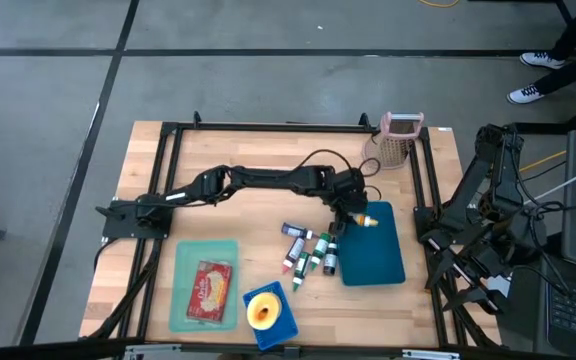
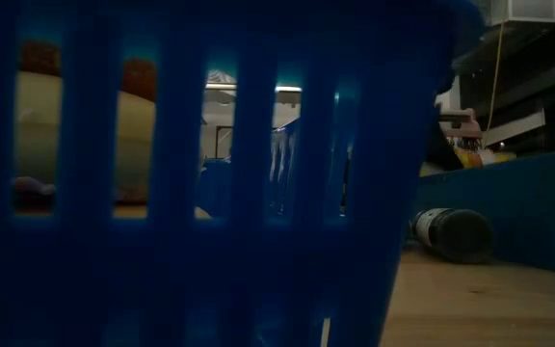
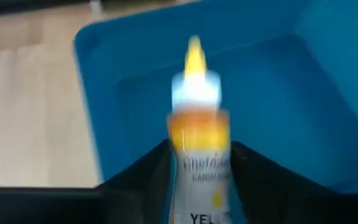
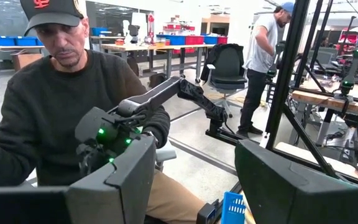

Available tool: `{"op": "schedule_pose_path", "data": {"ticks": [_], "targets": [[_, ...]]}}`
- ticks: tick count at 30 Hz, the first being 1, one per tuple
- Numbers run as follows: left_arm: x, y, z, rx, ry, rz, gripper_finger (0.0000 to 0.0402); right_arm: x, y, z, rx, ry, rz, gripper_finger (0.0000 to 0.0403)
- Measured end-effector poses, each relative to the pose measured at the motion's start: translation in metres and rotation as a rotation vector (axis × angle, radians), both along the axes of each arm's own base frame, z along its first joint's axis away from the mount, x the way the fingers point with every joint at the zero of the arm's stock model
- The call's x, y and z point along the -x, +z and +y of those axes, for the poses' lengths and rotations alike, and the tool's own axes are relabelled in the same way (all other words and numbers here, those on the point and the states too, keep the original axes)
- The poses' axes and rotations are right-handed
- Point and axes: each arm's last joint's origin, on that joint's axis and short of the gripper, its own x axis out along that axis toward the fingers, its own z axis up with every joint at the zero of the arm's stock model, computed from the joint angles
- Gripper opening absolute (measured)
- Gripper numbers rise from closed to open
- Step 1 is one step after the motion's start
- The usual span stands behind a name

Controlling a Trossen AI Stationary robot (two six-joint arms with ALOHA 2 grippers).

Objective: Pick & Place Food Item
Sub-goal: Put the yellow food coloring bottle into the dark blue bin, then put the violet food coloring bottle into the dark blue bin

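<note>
A small yellow bottle (image 3: 199,143) with a white collar and a yellow tip sits between the fingers of my left gripper (image 1: 356,213), over the far-left part of the blue tray (image 1: 378,255). The high view shows its yellow end (image 1: 369,221) well above the tray's floor. My left arm reaches across the table from the left. My right gripper (image 4: 194,168) is held off the table's right side, open and with nothing in it, pointing level into the room. My left gripper has the yellow bottle's labelled body (image 3: 197,177) between its two fingers (image 3: 148,171), one on each side. The fingers slant down from the table's left. The bottle's tip points away from the gripper over the tray. Its bottom does not rest on the tray.
Several small bottles (image 1: 308,250) lie left of the blue tray. A teal tray with a red packet (image 1: 208,288) and a blue basket with a yellow item (image 1: 268,312) sit near the front edge. A mesh cup (image 1: 401,140) stands at the far right. A person sits beyond the right arm.
</note>
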Motion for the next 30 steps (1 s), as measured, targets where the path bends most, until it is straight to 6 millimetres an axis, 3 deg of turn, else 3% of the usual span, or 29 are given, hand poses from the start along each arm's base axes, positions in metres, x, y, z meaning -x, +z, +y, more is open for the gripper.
{"op": "schedule_pose_path", "data": {"ticks": [4,7,11,17,24,28,30], "targets": [[-0.003,0.003,-0.011,0.019,0.004,-0.026,0.0215,0.000,0.000,0.000,-0.001,0.000,0.000,0.0217],[-0.004,0.007,-0.015,0.027,0.008,-0.052,0.0229,0.000,0.000,0.000,-0.002,0.000,-0.001,0.0217],[-0.001,0.031,-0.024,-0.008,0.043,-0.105,0.0225,0.000,0.000,0.000,-0.008,0.000,0.006,0.0217],[0.021,0.075,-0.047,-0.192,0.057,-0.088,0.0214,-0.002,-0.003,0.006,-0.038,0.011,0.057,0.0217],[0.041,0.110,-0.072,-0.045,-0.085,-0.192,0.0209,0.001,-0.005,0.008,0.033,0.129,0.023,0.0217],[0.053,0.124,-0.088,0.010,-0.152,-0.370,0.0202,0.002,-0.004,0.007,0.030,0.158,0.004,0.0217],[0.069,0.140,-0.094,-0.010,-0.150,-0.475,0.0198,0.002,-0.003,0.006,0.015,0.157,0.009,0.0217]]}}
